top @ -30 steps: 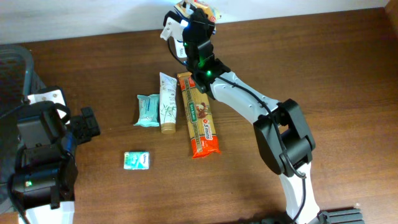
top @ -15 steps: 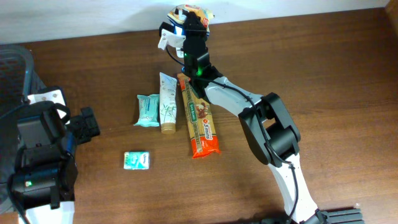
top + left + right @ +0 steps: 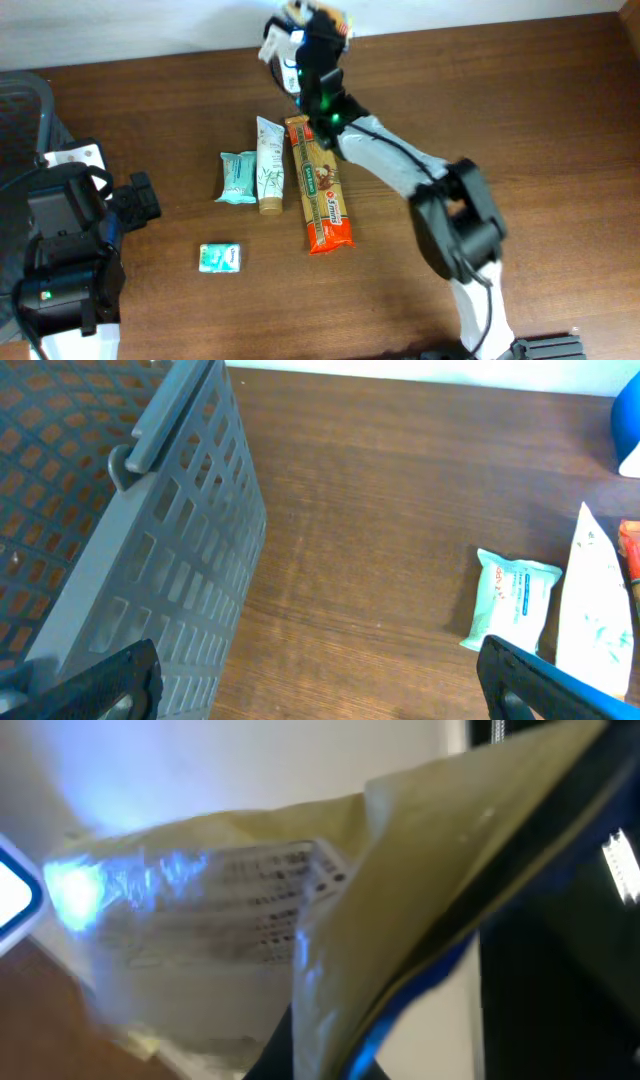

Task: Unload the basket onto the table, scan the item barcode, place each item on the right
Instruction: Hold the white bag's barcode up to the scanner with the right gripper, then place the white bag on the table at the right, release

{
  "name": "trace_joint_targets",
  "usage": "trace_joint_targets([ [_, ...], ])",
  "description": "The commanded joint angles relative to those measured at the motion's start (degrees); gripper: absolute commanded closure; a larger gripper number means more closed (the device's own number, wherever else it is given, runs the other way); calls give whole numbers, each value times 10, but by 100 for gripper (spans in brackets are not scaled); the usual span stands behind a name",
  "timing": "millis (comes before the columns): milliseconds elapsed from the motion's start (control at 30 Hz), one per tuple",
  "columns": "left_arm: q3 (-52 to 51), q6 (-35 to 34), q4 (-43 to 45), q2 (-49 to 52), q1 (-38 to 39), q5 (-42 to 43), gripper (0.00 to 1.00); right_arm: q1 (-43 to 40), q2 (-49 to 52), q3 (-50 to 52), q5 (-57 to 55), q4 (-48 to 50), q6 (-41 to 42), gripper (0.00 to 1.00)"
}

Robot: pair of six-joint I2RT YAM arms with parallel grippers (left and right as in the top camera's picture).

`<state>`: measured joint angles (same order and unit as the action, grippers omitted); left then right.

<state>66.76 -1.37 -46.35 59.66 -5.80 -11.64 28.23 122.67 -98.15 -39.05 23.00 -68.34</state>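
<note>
grey basket [image 3: 150, 540] stands beside the left pincer [image 3: 320, 690], jaws wide apart. right pincer [image 3: 312, 30] is clamped on a yellow packet [image 3: 230, 890].

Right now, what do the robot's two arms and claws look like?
The right arm has white shell links, bulky black joints, a black cable along it and a green light near the wrist. The left arm is mostly black, with a white part and a small green light. The left claw's fingers are black.

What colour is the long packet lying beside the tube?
Tan-gold long packet, orange-red at its near end; clearest from overhead.
</note>
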Motion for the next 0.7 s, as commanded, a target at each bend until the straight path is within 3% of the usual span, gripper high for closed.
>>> trace_joint_targets([
  [0, 9, -6, 1, -4, -3, -6, 1, 6, -156, -12, -42, -168, 221, 96],
  [100, 9, -6, 1, -4, -3, -6, 1, -19, -250, -12, 116, -442, 445, 96],
  [133, 9, -6, 1, -4, -3, -6, 1, -36, -270, -12, 179, -492, 489, 96],
  [167, 9, -6, 1, -4, -3, -6, 1, -83, -301, -12, 329, -579, 566, 96],
  [233, 9, -6, 1, -4, -3, -6, 1, -149, -314, -12, 456, -639, 624, 96],
  [267, 9, -6, 1, -4, -3, -6, 1, -235, -311, -11, 605, -684, 633, 96],
  [367, 9, -6, 1, -4, -3, -6, 1, -360, -290, -6, 741, -739, 633, 96],
  [500, 9, -6, 1, -4, -3, -6, 1, -487, -249, 38, 763, -754, 633, 96],
  [667, 9, -6, 1, -4, -3, -6, 1, -579, -161, 89, 764, -732, 633, 96],
])
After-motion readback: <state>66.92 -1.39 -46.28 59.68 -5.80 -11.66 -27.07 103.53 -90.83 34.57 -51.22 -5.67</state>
